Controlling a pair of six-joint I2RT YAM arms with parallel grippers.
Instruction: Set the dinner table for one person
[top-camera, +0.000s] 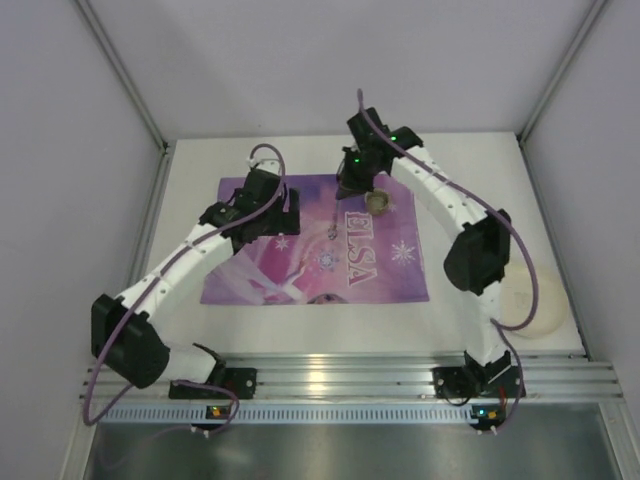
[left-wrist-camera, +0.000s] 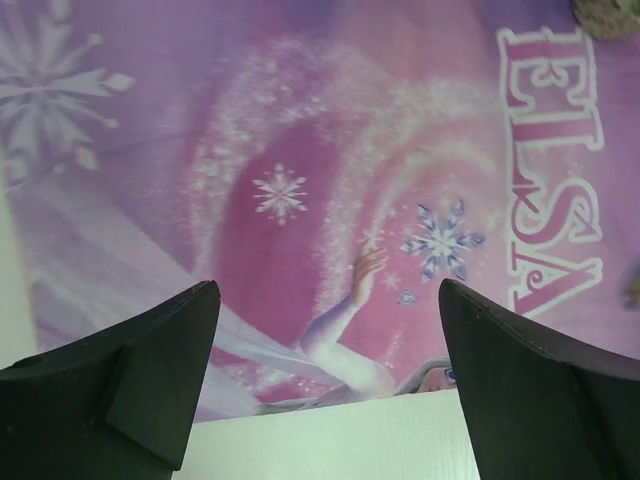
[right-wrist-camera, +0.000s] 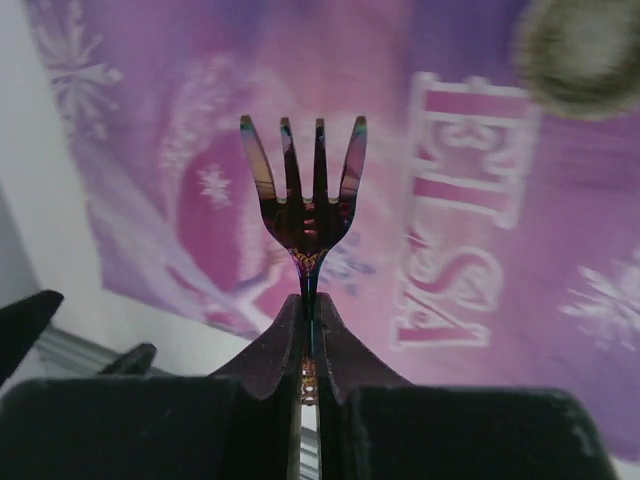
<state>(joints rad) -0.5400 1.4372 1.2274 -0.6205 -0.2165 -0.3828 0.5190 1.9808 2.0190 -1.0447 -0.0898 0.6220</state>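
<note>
Dinner table (top-camera: 300, 155) below right claw (right-wrist-camera: 308, 300); fork (right-wrist-camera: 305, 190) pinched, tines outward.

White arm links (top-camera: 175, 262), black joints (top-camera: 130, 340), purple cables (top-camera: 268, 151), black left hand (left-wrist-camera: 325, 290) and right hand (right-wrist-camera: 308, 310).

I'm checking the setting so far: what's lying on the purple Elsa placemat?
A small round brownish object sits near the lettering. The fork hangs above in the right gripper. The arms hide parts of the placemat.
</note>
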